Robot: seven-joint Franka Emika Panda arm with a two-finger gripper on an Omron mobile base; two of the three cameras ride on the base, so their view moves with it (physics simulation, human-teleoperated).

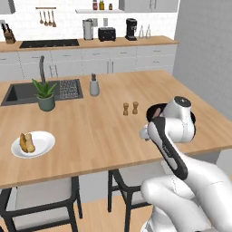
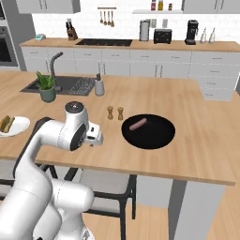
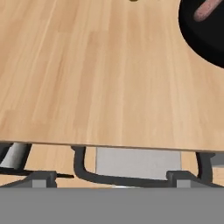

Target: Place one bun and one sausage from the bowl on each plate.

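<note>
A rendered home kitchen, plainly; wooden island counter (image 2: 197, 140) with a dark inset sink (image 1: 22, 93) and tall faucet (image 1: 42, 68). Along the white-tiled back wall: pale cabinets (image 2: 159, 63), black cooktop (image 1: 49, 43), toaster (image 1: 107, 33), coffee maker (image 1: 131, 29), knife block (image 1: 9, 35), hanging utensils (image 1: 46, 17); chairs (image 1: 41, 199) tucked under the island.

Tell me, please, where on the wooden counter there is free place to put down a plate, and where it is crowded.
Free: the broad bare wood between the white plate at the left and the black bowl, along the near edge. Also free: the counter right of the bowl. Crowded: near the sink, with the plant and dispenser; the two shakers stand just left of the bowl.
</note>
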